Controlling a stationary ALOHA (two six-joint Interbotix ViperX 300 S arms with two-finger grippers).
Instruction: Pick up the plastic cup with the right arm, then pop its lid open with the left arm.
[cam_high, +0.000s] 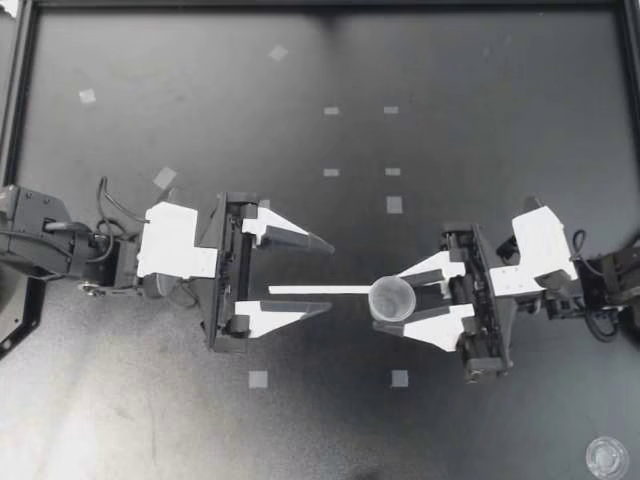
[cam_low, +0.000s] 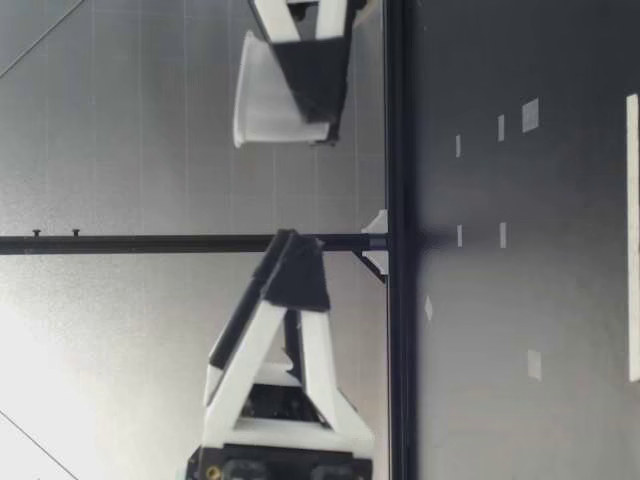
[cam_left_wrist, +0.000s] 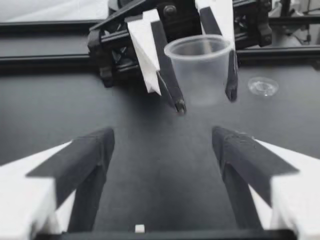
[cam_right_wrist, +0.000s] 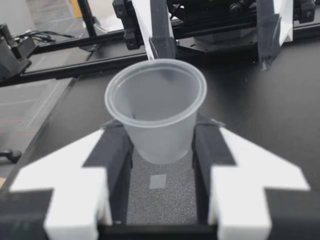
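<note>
My right gripper (cam_high: 388, 303) is clamped on a clear plastic cup (cam_high: 392, 297) — both fingers press its lower wall from opposite sides. The cup stands upright, mouth up, lifted clear of the table (cam_high: 480, 120). My left gripper (cam_high: 329, 276) faces it with fingers spread wide, holding nothing. A white strip (cam_high: 318, 290) lies on the table between the grippers — a clear lid (cam_high: 607, 457) sits well apart, near the table's corner.
</note>
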